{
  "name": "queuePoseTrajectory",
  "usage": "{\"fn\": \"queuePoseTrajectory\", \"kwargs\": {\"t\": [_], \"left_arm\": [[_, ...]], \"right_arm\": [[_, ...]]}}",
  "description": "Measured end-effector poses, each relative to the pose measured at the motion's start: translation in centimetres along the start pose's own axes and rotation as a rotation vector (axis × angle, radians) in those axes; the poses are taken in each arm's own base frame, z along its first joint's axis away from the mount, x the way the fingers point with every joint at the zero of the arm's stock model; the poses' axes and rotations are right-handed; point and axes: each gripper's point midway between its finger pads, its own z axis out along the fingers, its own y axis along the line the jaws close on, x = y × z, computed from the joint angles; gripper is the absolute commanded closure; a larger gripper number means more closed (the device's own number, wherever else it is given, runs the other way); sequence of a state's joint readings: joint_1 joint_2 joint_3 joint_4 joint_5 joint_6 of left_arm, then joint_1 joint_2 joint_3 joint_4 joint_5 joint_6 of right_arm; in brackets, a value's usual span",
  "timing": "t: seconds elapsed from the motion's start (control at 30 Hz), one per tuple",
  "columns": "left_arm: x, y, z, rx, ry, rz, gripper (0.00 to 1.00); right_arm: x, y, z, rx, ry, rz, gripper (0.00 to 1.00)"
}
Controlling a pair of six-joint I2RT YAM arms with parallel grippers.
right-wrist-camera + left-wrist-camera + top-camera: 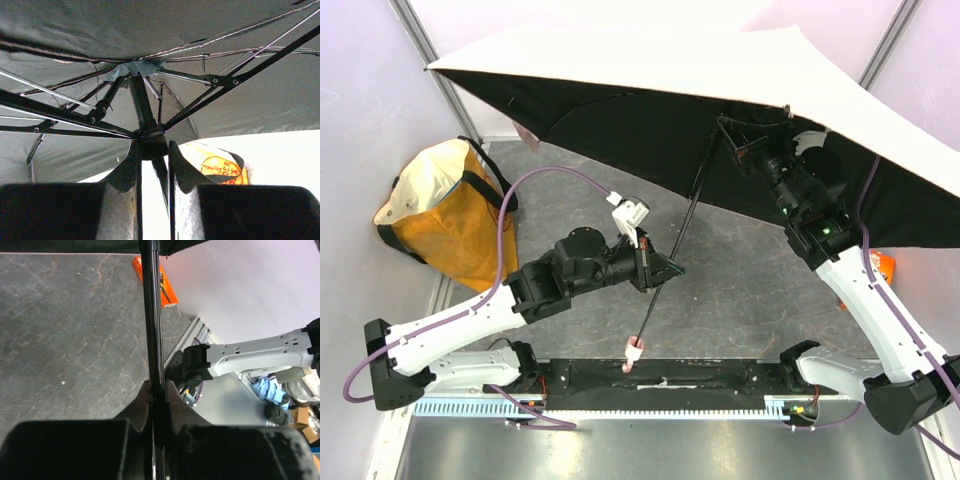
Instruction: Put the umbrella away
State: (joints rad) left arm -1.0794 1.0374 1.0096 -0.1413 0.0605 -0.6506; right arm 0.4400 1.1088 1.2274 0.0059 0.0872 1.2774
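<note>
The umbrella (670, 60) stands open over the table, pale pink on top and black underneath. Its thin black shaft (672, 255) slants down to the handle end with a pink strap (634, 350) near the front rail. My left gripper (660, 270) is shut on the shaft (151, 315), which runs straight up between the fingers (157, 390). Under the canopy, my right gripper (735, 140) sits at the hub. In the right wrist view its fingers (152, 147) closely flank the black runner (150, 140) where the ribs meet. Most likely they press on it.
An orange-and-cream tote bag (440, 215) with black straps stands at the left wall. A small orange pack (883, 265) lies at the right edge, under the canopy (162, 285). The canopy covers most of the far half of the table.
</note>
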Motion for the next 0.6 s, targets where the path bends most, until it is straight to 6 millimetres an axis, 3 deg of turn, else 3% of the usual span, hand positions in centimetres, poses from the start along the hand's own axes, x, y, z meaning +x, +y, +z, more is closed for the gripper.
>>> {"fn": "queuePoseTrajectory", "kwargs": {"t": [0.2, 0.4, 0.5, 0.6], "left_arm": [[0.3, 0.2, -0.3, 0.001, 0.003, 0.017, 0.98], [2.9, -1.0, 0.0, 0.060, 0.141, -0.035, 0.98], [3.9, -1.2, -0.1, 0.066, 0.196, -0.055, 0.98], [2.8, -1.1, -0.5, 0.055, 0.172, -0.097, 0.98]], "right_arm": [[1.4, 2.0, -0.4, -0.067, 0.015, -0.068, 1.00], [5.2, 5.1, -2.3, -0.195, 0.058, -0.158, 1.00], [7.3, 4.5, -3.5, -0.259, 0.097, -0.168, 1.00], [10.5, 1.5, -5.2, -0.257, 0.183, -0.168, 1.00]]}}
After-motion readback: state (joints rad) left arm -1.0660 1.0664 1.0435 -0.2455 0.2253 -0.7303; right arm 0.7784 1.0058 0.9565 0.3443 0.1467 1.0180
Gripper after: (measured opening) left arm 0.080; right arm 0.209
